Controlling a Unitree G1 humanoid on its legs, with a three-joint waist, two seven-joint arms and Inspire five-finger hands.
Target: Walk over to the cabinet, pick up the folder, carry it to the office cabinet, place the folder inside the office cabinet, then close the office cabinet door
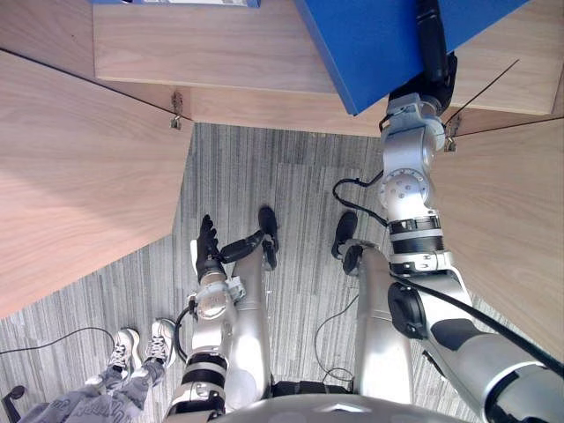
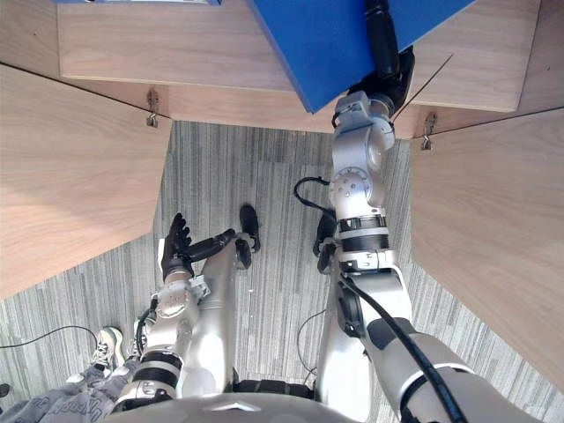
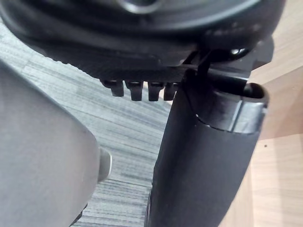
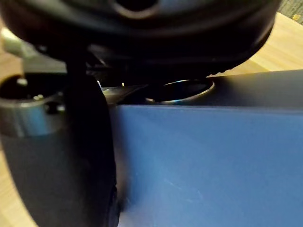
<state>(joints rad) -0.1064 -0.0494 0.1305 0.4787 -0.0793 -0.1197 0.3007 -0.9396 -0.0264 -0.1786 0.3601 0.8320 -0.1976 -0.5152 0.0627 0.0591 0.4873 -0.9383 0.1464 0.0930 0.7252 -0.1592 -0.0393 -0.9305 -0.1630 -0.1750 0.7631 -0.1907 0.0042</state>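
Left eye view: the blue folder is seen tilted at the top of the frame, over the wooden shelf of the office cabinet, with its lower corner poking out toward the shelf's front edge. It's clamped by the right hand, a dark finger laid across the blue cover. In the right wrist view the thumb is pressed flat on that cover, so the folder is gripped, not just propped. Whether the folder is actually touching the shelf or hanging just above it can't really be told from here. Both doors are swung wide: the left door and the right door are splayed outward from their hinges, and a broad wedge of grey carpet is left free between them. The folder is held closer to the right door's hinge side than the left, and a good stretch of bare shelf is left beside it. A second blue item is just cut off at the top edge. The left hand is hung low over the carpet with its fingers straight and nothing held. A person's sneakers are visible on the carpet near the left door's outer edge.
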